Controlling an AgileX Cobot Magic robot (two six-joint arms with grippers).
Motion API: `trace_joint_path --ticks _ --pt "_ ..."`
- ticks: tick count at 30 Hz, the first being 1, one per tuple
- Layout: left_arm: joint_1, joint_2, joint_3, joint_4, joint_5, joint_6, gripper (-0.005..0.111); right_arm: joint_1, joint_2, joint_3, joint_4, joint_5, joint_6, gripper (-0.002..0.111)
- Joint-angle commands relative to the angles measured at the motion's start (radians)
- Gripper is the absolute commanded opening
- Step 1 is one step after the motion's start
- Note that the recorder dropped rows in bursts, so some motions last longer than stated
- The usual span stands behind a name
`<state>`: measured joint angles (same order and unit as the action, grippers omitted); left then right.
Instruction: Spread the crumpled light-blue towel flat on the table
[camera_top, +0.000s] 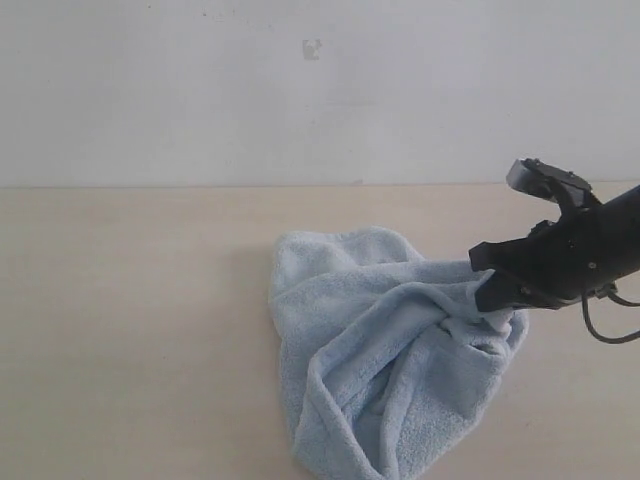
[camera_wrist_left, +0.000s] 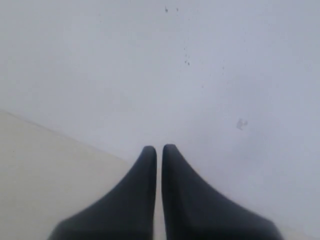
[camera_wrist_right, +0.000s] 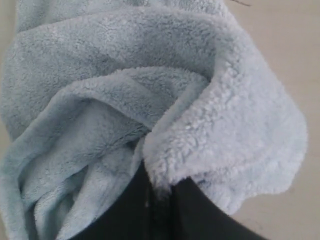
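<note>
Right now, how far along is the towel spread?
Done: right tool is shut on a fold of the towel. In hand: only that grip; left tool is shut, empty, facing the wall. Left: the towel sits bunched on the table, nothing flat yet.

The towel (camera_top: 380, 350) lies on the table (camera_top: 130, 330), right of centre.

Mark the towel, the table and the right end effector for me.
towel (camera_top: 370, 370): exterior view, middle of the crumpled heap.
table (camera_top: 120, 330): exterior view, bare surface left of towel.
right end effector (camera_wrist_right: 160, 200): right wrist view, between the closed fingertips.
</note>
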<state>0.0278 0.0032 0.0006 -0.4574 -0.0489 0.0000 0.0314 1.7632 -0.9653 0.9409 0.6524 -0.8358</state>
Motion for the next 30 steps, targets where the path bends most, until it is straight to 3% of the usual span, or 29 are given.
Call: trace_joint_path --ticks 1,3,4,5,6,8,10,12,13,16,17,18,19,21,23,26,30 --pt "-0.002 -0.003 -0.001 -0.025 -0.14 0.0 0.004 -0.001 -0.037 -0.004 0.037 0.083 0.0 0.001" --pt "-0.002 -0.003 -0.001 -0.025 -0.339 0.06 0.004 -0.001 -0.073 -0.004 0.044 0.152 0.0 0.001" --pt "-0.002 -0.003 -0.001 -0.025 -0.529 0.083 0.004 -0.001 -0.098 -0.004 0.044 0.184 -0.006 0.001" --pt "-0.002 -0.003 -0.001 -0.021 -0.634 0.052 0.004 -0.001 -0.107 -0.004 0.042 0.191 -0.006 0.001" --pt "-0.002 -0.003 -0.049 0.015 -0.791 -0.038 0.004 -0.001 -0.126 -0.004 0.042 0.206 -0.006 0.001" --pt "-0.002 -0.003 -0.195 0.097 -0.889 -0.101 0.004 0.001 -0.136 -0.004 0.044 0.208 -0.006 0.001" --pt "-0.002 0.04 -0.401 0.228 -0.823 -0.101 0.004 0.001 -0.136 -0.004 0.057 0.197 -0.006 0.001" --pt "-0.002 0.157 -0.632 0.496 -0.652 -0.084 0.004 0.001 -0.136 -0.004 0.054 0.173 -0.011 0.001" --pt "-0.002 0.25 -0.736 0.729 -0.488 -0.074 0.004 0.001 -0.136 -0.002 0.051 0.156 -0.011 0.001" --pt "-0.002 0.473 -0.838 1.082 -0.272 -0.213 0.004 0.001 -0.136 -0.001 0.043 0.129 -0.011 0.001" --pt "-0.002 0.633 -0.851 1.146 -0.182 -0.324 0.004 0.001 -0.136 -0.001 0.042 0.124 -0.011 0.001" --pt "-0.012 0.718 -0.851 1.146 -0.124 -0.362 0.004 0.001 -0.136 -0.001 0.042 0.124 -0.011 0.001" --pt "-0.039 0.878 -0.851 1.124 0.033 -0.425 0.004 0.001 -0.136 -0.001 0.04 0.141 -0.011 0.001" --pt "-0.077 1.008 -0.851 1.054 0.222 -0.51 0.004 0.001 -0.136 -0.001 0.04 0.153 -0.011 0.001" --pt "-0.13 1.118 -0.849 0.935 0.376 -0.479 0.004 0.001 -0.136 -0.001 0.04 0.147 -0.011 0.001" --pt "-0.293 1.266 -0.819 0.555 0.372 -0.102 0.004 0.001 -0.136 -0.001 0.04 0.111 -0.011 0.001" --pt "-0.487 1.374 -0.818 0.202 0.371 0.501 0.004 0.001 -0.136 -0.001 0.04 0.117 -0.011 0.001"
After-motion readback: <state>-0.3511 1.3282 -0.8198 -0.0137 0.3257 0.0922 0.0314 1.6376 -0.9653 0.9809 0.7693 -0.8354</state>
